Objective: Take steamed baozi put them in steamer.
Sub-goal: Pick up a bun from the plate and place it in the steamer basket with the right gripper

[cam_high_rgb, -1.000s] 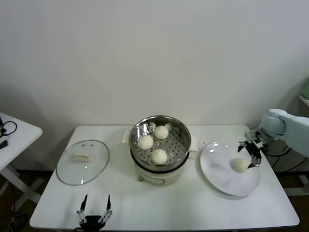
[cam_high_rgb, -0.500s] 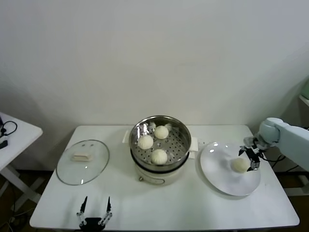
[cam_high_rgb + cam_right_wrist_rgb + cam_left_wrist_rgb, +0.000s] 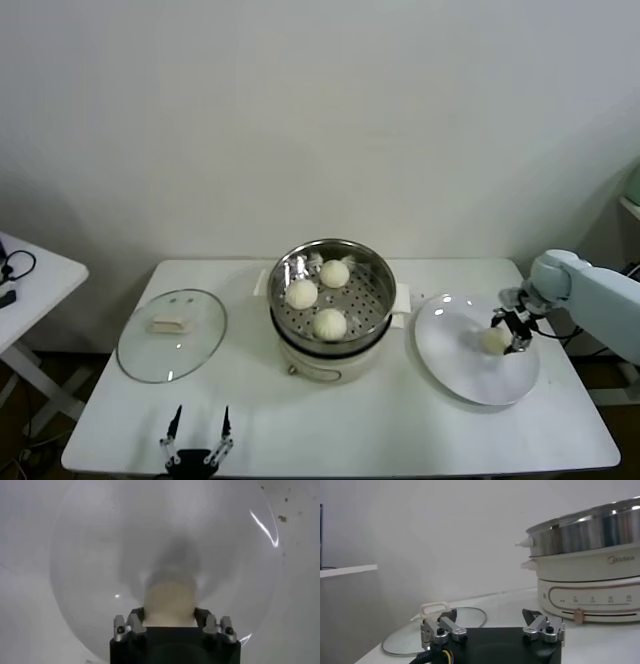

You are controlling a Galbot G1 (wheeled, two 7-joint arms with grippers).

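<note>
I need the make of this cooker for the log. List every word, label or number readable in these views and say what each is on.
"Midea": grey lettering on the cream-white electric pot, just under the steamer, seen in the left wrist view.
Small markings along the pot's control strip: too small to read.
Nothing else carries legible text.

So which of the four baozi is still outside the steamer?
The baozi on the white plate, between the right hand's fingers; the other three sit in the steamer.
</note>
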